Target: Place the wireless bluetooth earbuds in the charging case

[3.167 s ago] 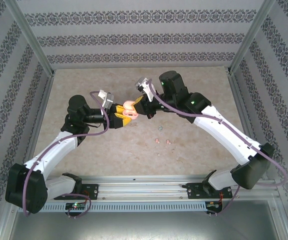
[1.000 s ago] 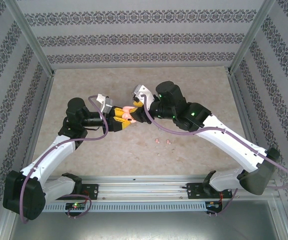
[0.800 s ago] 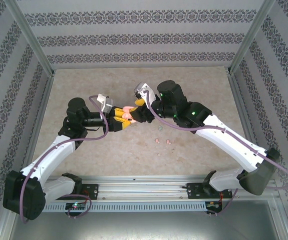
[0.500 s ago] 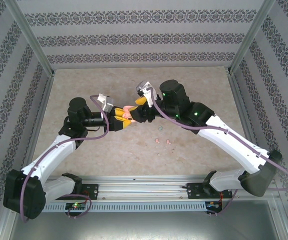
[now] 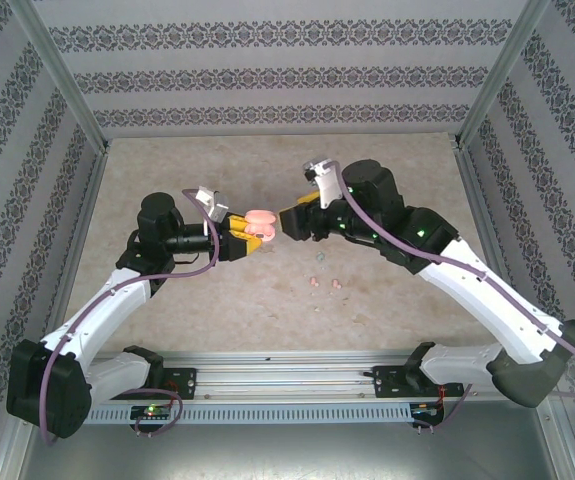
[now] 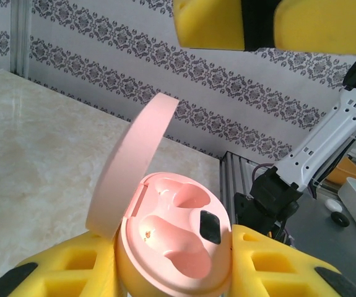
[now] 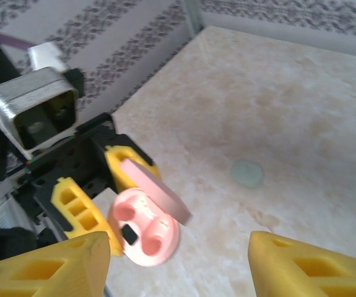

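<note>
**Top external**
- Table (image 5: 167,160): pale marbled top with patterned walls around it.
- Left gripper (image 5: 248,237): reaches in from the left. Its yellow fingers are closed narrow on the charging case (image 5: 260,220), a pink oval held off the table with its lid up.
- Right gripper (image 5: 289,222): just beside the case on its right, apart from it. How wide it stands I cannot tell from up here.
- Pink earbuds (image 5: 314,282): two, lying close together on the table, to the right of the case and nearer the arm bases.

**Left wrist**
- Charging case (image 6: 178,241): clamped between two yellow fingers (image 6: 72,272), one on each side.
- Lid (image 6: 134,167): hinged up on the left and tilted. Two moulded hollows and a small black patch show inside the base.
- Right gripper's yellow fingers (image 6: 212,25): they cross the top edge, above the case and not touching it.

**Right wrist**
- Right gripper (image 7: 178,266): one yellow finger at each lower corner, spread wide and gripping nothing.
- Charging case (image 7: 144,235): sits beyond that gap, held in the left gripper's fingers (image 7: 78,204). The silver wrist camera (image 7: 35,117) is behind them.
- Pale green bud (image 7: 247,173): a small rounded piece lying alone on the table, well apart from the case.
</note>
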